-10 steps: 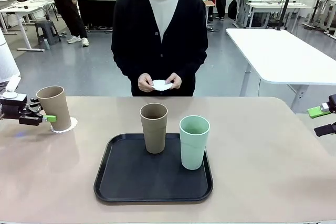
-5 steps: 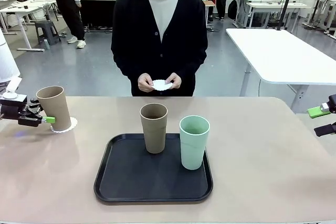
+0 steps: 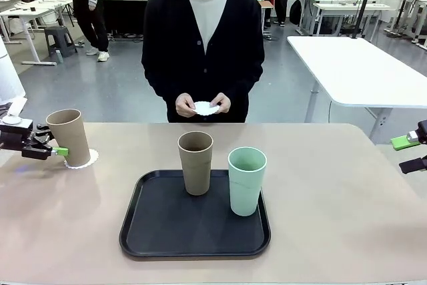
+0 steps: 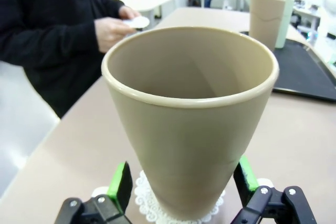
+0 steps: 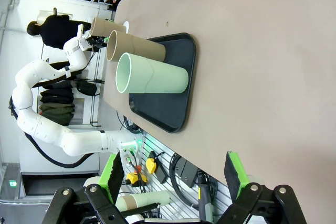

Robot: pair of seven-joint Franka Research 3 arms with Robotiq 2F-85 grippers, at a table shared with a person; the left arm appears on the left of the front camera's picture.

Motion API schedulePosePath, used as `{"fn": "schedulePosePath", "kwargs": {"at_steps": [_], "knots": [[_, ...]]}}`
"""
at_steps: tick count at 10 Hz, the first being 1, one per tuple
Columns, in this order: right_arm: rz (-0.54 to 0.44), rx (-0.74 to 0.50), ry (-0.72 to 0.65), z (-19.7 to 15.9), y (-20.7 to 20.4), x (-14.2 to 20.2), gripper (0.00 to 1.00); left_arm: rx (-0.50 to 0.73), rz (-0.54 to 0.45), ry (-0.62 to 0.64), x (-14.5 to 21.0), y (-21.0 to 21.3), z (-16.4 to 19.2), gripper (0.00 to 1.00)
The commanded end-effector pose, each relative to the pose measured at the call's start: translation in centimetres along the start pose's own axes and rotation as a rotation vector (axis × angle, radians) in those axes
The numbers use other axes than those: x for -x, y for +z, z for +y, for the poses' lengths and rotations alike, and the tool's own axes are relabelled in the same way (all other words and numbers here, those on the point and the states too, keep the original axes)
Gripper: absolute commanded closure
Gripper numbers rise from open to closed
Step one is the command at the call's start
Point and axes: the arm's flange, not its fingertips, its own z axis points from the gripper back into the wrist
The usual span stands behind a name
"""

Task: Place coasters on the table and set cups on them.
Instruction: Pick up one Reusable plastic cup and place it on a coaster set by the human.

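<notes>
— At the desk's [image 3: 333,198] left end, where's the tan cup [image 3: 69,136]?
— Upright on a coaster [image 3: 90,159]. Left claw [image 4: 182,182] released, one finger on either side of it; right claw [image 3: 408,153] released at the right edge.

The left hand [image 4: 184,179] is black, with bright green pads [image 4: 122,182] on its two fingers and silver screw heads at the knuckles. The right hand [image 5: 172,174] matches it. The left arm [image 5: 37,134], at nine o'clock in the right wrist view, is white with rounded segments. The person [image 3: 203,38], at twelve o'clock, wears a black buttoned cardigan over a white top.
</notes>
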Motion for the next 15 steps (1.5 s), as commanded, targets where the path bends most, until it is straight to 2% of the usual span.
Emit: {"fn": "schedulePosePath", "kwargs": {"at_steps": [1, 15], "knots": [[-0.003, -0.010, 0.001, 0.0, 0.0, 0.0, 0.00, -0.003, 0.023, 0.016, -0.1, 1.1, 0.8, 0.00], [-0.003, -0.010, 0.001, 0.0, 0.0, 0.0, 0.00, 0.010, 0.103, 0.042, -0.1, 1.8, -0.4, 0.00]]}}
